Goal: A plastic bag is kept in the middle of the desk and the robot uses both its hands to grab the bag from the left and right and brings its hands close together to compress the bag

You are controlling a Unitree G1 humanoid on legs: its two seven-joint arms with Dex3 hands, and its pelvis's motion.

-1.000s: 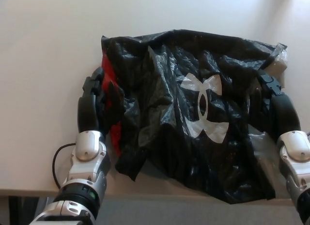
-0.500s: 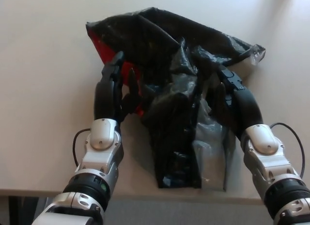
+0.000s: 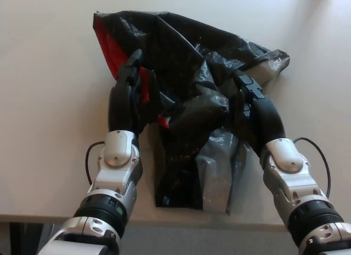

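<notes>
Your left hand (image 3: 127,96) is pressing into the bag (image 3: 189,96) from its left side, fingers curled around a fold of black plastic beside the red patch, so it is closed on the bag. Your right hand (image 3: 253,109) is doing the same from the opposite flank, its fingers sunk into the crumpled film and gripping it. Compared with a second ago, both hands are sitting much nearer each other: the bag was lying spread wide with its white logo flat, and now it is bunching into a tall, narrow ridge between your palms, the logo folded out of sight. In the last half second the gap is closing only slightly. The bag is resting mid-desk (image 3: 49,74), its lower end reaching the near edge. I judge the squeeze nearly finished; little travel is remaining.
</notes>
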